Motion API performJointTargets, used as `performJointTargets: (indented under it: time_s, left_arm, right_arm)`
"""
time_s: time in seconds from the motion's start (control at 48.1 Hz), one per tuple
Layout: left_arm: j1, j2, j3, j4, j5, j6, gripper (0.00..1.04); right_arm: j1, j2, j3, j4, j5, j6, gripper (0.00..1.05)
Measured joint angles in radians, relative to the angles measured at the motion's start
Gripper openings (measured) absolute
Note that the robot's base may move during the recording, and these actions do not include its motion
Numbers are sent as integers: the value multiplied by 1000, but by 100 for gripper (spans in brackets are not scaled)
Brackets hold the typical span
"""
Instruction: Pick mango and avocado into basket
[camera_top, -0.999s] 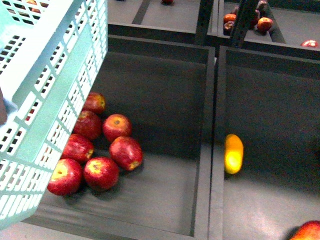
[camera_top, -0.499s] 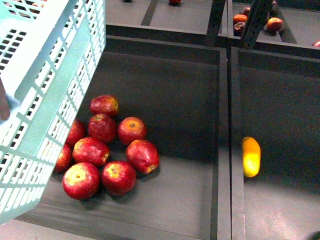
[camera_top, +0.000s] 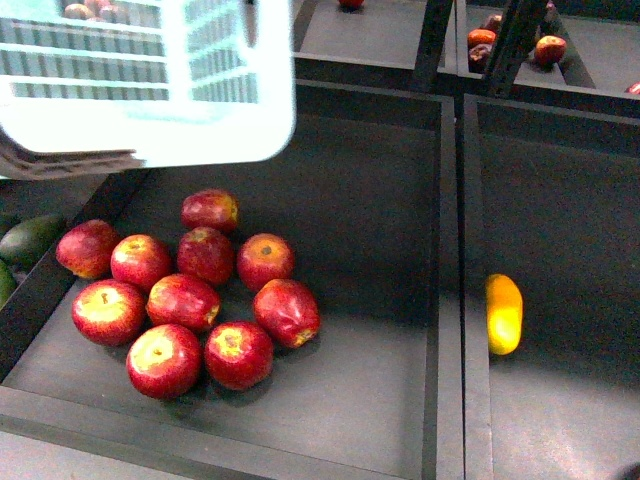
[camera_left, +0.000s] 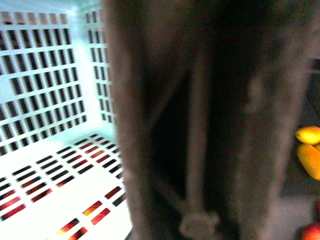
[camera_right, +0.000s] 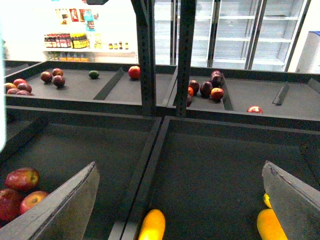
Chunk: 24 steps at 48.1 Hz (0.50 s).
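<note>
Your right claw (camera_right: 179, 169) stands wide open. Its two fingers (camera_right: 65, 207) are spread far apart with nothing between them. It is held over the right-hand bin (camera_top: 560, 200) and points across it toward the rear racks. Your right arm does not appear in the front view.

The mango (camera_top: 503, 313) lies in that bin against the divider (camera_top: 450, 250), close under the open claw and untouched.

Your left claw cannot be made out. A dark blurred mass fills the middle of its wrist view, so I cannot tell its grip. Beside that mass you can see the basket (camera_top: 150, 90) from the inside, with its lattice wall and floor.

In the front view the basket is raised over the far left corner of the bin of red apples (camera_top: 190, 300).

The avocado (camera_top: 30, 238) lies in the next bin to the left, outside the basket.

Bottles (camera_right: 80, 40) on a distant shelf carry labels too small to read.
</note>
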Motion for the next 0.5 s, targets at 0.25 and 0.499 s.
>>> performJointTargets:
  time_s: [0.25,0.499]
  left_arm:
    - [-128,190,41,0,75,-23,5]
    - [-148,175,41,0,22,-81,5]
  right_arm:
    - [0,0,0,0,0,0,97]
    - [0,0,0,0,0,0,97]
